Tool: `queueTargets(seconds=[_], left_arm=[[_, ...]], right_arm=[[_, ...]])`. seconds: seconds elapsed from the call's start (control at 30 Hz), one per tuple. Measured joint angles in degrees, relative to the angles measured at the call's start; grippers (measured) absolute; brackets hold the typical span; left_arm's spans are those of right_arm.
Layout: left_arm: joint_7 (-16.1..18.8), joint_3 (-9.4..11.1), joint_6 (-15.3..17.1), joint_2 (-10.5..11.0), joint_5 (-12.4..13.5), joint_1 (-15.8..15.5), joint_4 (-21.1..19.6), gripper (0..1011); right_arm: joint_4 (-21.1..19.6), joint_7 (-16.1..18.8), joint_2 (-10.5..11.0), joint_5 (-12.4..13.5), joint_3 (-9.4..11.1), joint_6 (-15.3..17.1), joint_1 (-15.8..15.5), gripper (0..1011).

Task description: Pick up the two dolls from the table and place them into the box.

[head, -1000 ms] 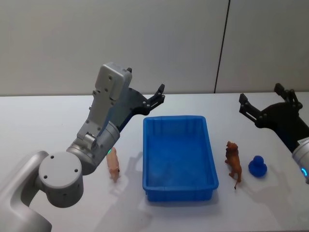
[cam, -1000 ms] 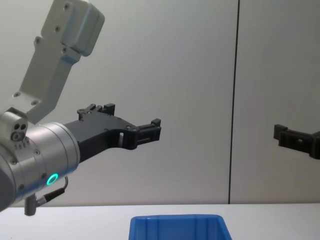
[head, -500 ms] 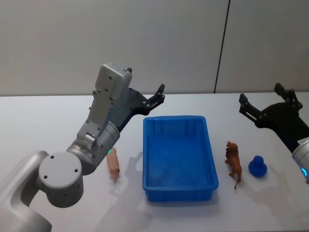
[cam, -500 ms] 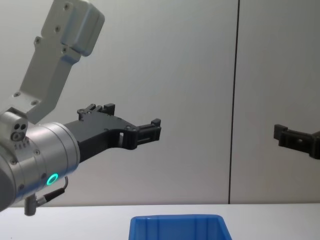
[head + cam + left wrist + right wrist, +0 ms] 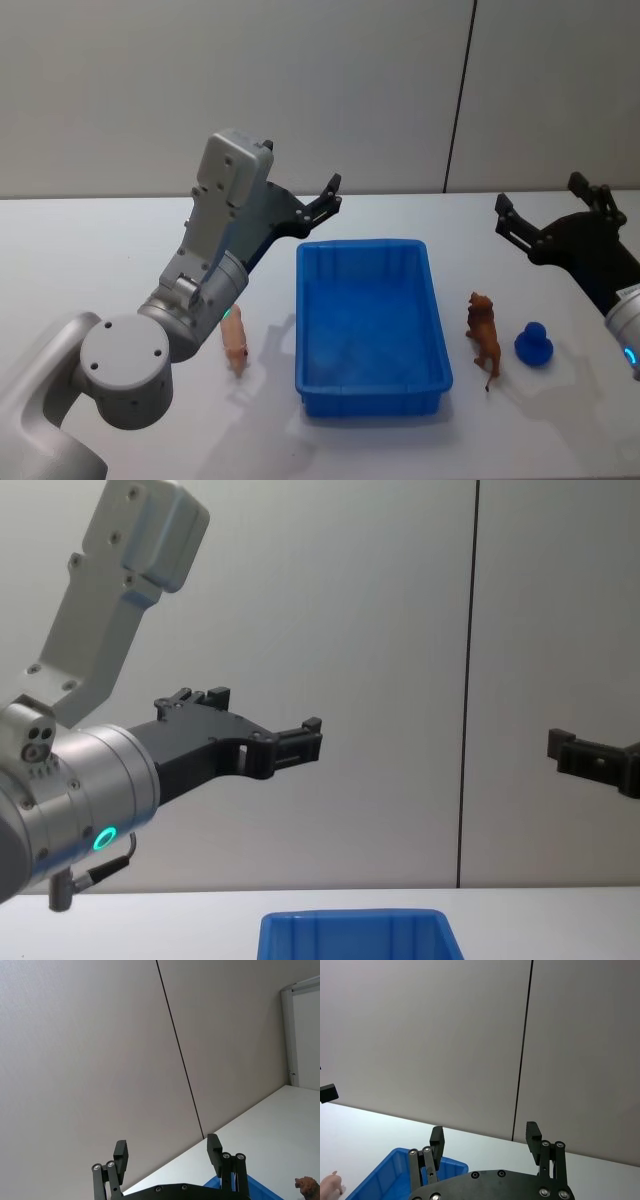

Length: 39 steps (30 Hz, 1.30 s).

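**Both grippers held open in the air above a table with a blue box and toys**

A white table [image 5: 90, 240] is seen from the head camera, with the box [image 5: 368, 244], a bright blue bin, set at its middle. The box is taken here as the centre of a clock face. A pink pig doll [image 5: 235, 345] is found on the table at 9 o'clock, just beside the box's left wall and apart from it. The left gripper [image 5: 167, 1146] is held at about 11 o'clock, raised off the table. Its jaws are spread wide with nothing between them, as is made plain in the left wrist view. A brown lion doll [image 5: 484, 335] is stood on the table at 3 o'clock, near the right wall and not touching it. A blue toy [image 5: 533, 345] is placed just past the lion, farther out along 3 o'clock. The right gripper [image 5: 540, 195] is held at 2 o'clock, likewise spread open and empty.

Height is supplied by the chest view. There both grippers are seen well above the box's rim, against the grey wall [image 5: 400, 630]. The left one reaches in from the left, and one finger of the right is seen at the right edge. From the left wrist camera the lion's head and a corner of the box are caught beyond the fingers. From the right wrist camera the box's inside and a part of the pig are caught, with a fingertip of the left gripper at the picture's edge.
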Motion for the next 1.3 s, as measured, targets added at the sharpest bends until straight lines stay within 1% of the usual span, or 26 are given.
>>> queueTargets(seconds=[0.23,0.53,0.7,0.73,1.03,1.1,1.13,1.3], left_arm=[[0.0,-0.1,0.2,-0.1,-0.1,-0.1,0.2,1001],[0.4,-0.9,2.8,-0.7,-2.4,-0.9,2.0,1001],[1.5,-1.6,5.3,-1.2,-4.8,-1.6,4.0,1001],[1.5,-1.6,5.3,-1.2,-4.8,-1.6,4.0,1001],[3.6,-3.0,8.7,-1.9,-9.1,-2.5,8.3,1001],[3.8,-3.0,8.9,-2.0,-9.4,-2.6,8.6,1001],[4.2,-3.3,9.5,-2.1,-10.2,-2.7,9.5,1001],[5.2,-3.8,10.8,-2.3,-12.0,-2.8,11.3,1001]], right_arm=[[0.0,0.0,0.0,0.0,0.0,0.0,0.0,1001],[0.0,0.0,0.0,0.0,0.0,0.0,0.0,1001],[0.0,0.0,0.0,0.0,0.0,0.0,0.0,1001],[0.0,0.0,0.0,0.0,0.0,0.0,0.0,1001],[0.0,0.0,0.0,0.0,0.0,0.0,0.0,1001],[0.0,0.0,0.0,0.0,0.0,0.0,0.0,1001],[0.0,0.0,0.0,0.0,0.0,0.0,0.0,1001],[0.0,0.0,0.0,0.0,0.0,0.0,0.0,1001]])
